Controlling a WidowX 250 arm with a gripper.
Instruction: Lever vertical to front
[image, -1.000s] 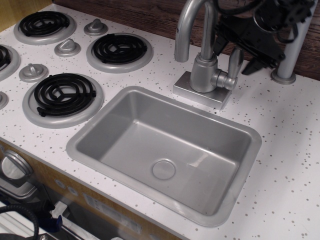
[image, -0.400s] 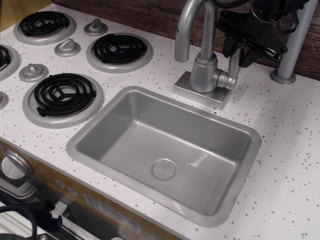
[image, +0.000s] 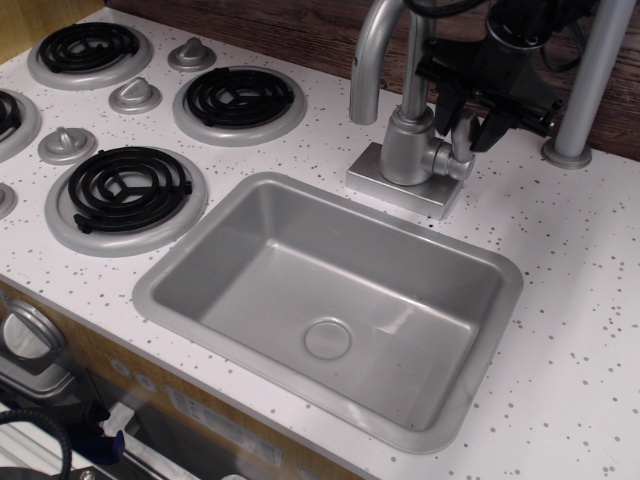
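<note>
Black gripper (image: 467, 118) part-open, fingers astride lever (image: 463, 138)

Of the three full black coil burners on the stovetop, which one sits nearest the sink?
The front burner, whose silver ring almost meets the sink's left rim. The other two full burners lie further back.

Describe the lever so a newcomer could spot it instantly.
Behind the sink stands the faucet on a square base. From a stub on its right side the lever rises, straddled by the black gripper. It is short and stubby, unlike the tall curved spout or the long pole.
</note>
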